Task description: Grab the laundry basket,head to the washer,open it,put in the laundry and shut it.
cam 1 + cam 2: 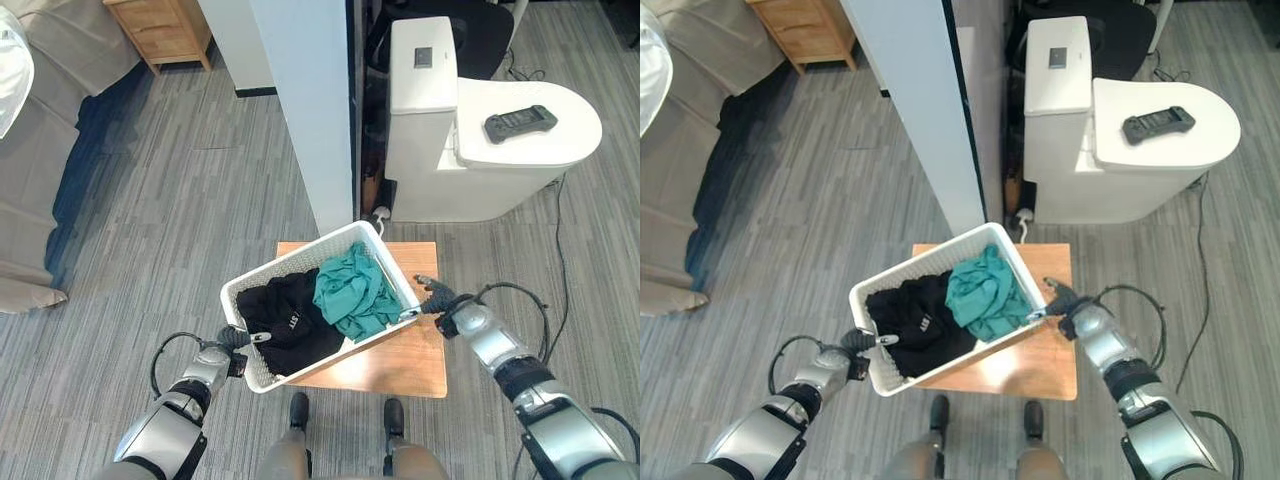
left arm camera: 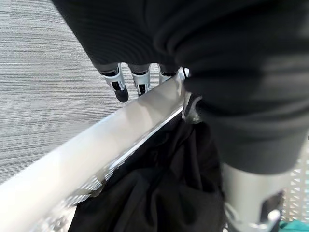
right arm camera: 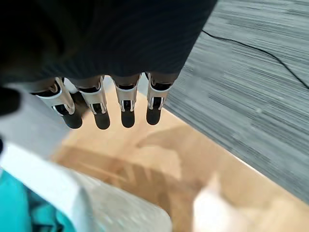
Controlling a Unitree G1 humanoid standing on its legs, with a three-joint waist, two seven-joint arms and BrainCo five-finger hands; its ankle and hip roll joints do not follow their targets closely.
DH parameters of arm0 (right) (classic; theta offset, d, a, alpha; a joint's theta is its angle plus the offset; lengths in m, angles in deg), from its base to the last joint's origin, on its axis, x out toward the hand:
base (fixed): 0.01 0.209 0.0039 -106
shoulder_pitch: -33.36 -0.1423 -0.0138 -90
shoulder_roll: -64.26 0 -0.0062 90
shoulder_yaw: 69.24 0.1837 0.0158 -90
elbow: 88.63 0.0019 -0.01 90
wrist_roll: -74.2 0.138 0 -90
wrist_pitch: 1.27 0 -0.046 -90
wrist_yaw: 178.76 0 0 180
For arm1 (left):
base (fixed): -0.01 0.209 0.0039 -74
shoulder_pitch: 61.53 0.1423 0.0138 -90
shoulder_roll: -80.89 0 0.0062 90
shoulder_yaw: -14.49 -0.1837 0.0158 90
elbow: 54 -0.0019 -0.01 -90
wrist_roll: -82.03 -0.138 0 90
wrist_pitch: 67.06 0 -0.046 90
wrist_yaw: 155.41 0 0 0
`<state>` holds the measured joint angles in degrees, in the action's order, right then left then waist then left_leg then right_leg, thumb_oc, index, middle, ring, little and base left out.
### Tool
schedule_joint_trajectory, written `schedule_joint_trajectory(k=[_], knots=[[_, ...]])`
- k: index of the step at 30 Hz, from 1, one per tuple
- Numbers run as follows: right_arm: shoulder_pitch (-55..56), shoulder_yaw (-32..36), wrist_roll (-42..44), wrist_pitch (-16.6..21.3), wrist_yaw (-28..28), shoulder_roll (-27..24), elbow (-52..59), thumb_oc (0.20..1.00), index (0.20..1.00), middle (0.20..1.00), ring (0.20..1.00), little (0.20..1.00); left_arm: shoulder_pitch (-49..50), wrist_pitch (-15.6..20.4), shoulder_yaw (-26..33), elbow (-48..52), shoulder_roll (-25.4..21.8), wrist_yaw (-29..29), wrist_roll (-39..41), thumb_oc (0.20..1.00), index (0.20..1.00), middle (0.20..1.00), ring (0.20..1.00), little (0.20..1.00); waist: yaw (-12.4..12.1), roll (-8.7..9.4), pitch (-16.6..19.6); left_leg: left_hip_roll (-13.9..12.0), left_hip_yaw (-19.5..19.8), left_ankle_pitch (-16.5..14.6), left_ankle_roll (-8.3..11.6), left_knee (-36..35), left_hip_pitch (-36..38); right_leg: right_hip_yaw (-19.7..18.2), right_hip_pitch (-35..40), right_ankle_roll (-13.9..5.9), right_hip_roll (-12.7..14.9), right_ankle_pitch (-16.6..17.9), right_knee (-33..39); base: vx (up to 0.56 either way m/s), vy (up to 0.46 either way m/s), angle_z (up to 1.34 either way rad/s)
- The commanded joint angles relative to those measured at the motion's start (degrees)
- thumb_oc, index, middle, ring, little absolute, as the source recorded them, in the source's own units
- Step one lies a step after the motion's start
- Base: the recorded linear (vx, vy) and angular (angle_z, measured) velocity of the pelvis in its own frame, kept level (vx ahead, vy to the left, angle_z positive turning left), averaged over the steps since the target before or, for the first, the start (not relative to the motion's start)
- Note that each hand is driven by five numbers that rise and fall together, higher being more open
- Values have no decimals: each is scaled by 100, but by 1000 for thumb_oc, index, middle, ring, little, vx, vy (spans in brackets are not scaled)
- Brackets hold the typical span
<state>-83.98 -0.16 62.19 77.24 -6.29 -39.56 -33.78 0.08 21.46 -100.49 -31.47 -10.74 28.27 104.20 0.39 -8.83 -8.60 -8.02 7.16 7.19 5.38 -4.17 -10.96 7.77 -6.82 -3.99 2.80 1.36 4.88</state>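
Two hands are flanking the white laundry basket (image 1: 262, 375), which is sitting slantwise on a small wooden worktop (image 1: 410, 362) in the lower middle of the frame, its whole left end overhanging the worktop's left edge. Inside it a black garment (image 1: 285, 322) is lying toward the lower left and a teal garment (image 1: 354, 290) toward the upper right, both heaped below the rim, so nothing looks likely to spill on a lift. The left hand (image 1: 232, 338) is sitting at the basket's lower-left end; in the left wrist view its fingers (image 2: 120, 90) are hooking down over the outside of the rim with the thumb on the inner side, but it is not yet gripping the rim. The right hand (image 1: 437, 296) is meeting the opposite end at centre right; in the right wrist view its fingers (image 3: 100, 113) are hanging fairly straight just beside the basket wall, not yet curling round anything. Judging from this, the grab is not yet secured. Beyond the worktop, a white partition (image 1: 310, 110) is rising at upper centre, with a white toilet (image 1: 480, 170) at upper right carrying a dark controller (image 1: 520, 122).
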Motion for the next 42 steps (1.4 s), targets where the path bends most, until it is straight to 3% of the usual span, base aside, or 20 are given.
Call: schedule_joint_trajectory(k=[1,8,11,13,16,26,32,37,42], knots=[[81,150,-271,142,126,35,224,1000,1000,1000,1000,1000,-272,83,35,-407,-32,96,-105,1000,1000,1000,1000,1000,-123,350,110,-25,331,213,-55,-55,-452,19,-151,-242,468,-37,-27,0,0,0],[170,141,-330,72,58,231,108,1000,1000,1000,1000,1000,-55,70,1,454,-106,137,-70,1000,1000,1000,1000,1000,-292,294,132,6,456,249,-25,-59,-499,206,-87,-229,471,-97,-72,-12,-15,8],[81,-114,-54,134,43,361,-938,1000,1000,1000,1000,1000,-46,39,-26,581,-148,125,-157,1000,1000,1000,1000,1000,-377,223,135,20,541,300,20,-65,-523,334,-50,-215,461,-151,-119,-10,-18,37],[-157,-437,387,271,53,477,-2619,1000,1000,1000,1000,1000,-79,38,-133,983,-259,66,-279,1000,1000,1000,1000,1000,-613,24,164,95,741,387,82,-70,-560,604,57,-210,504,-218,-178,5,-6,20],[-204,-494,667,387,38,595,-3606,1000,1000,1000,1000,1000,-63,50,-161,1499,-329,-32,-291,1000,1000,1000,1000,1000,-734,-141,196,152,887,441,126,-73,-589,830,167,-211,541,-247,-173,13,4,66],[20,-375,914,495,6,741,-4437,1000,1000,1000,1000,1000,-17,-34,29,2692,-631,-178,-416,1000,1000,1000,1000,1000,-886,-287,342,232,1013,443,142,-83,-622,1027,301,-253,589,-228,-52,15,3,14],[86,-360,932,428,-85,803,-4498,1000,1000,1000,1000,1000,95,-269,96,2009,-607,-325,-590,1000,1000,1000,1000,1000,-807,-199,361,194,899,418,122,-82,-650,912,224,-265,581,-170,-23,-3,13,-8],[98,-359,908,421,-59,775,-4316,1000,1000,1000,1000,1000,2,-205,148,673,-409,-212,-603,1000,1000,1000,1000,1000,-666,-95,323,148,811,411,92,-83,-674,784,102,-272,555,-118,-16,-26,25,-14],[192,-352,931,442,21,750,-4003,1000,1000,1000,1000,1000,-213,-48,108,-590,-252,-112,-617,1000,1000,1000,1000,1000,-461,122,222,87,702,388,33,-82,-682,546,-73,-270,511,-47,-23,-33,24,-19]])
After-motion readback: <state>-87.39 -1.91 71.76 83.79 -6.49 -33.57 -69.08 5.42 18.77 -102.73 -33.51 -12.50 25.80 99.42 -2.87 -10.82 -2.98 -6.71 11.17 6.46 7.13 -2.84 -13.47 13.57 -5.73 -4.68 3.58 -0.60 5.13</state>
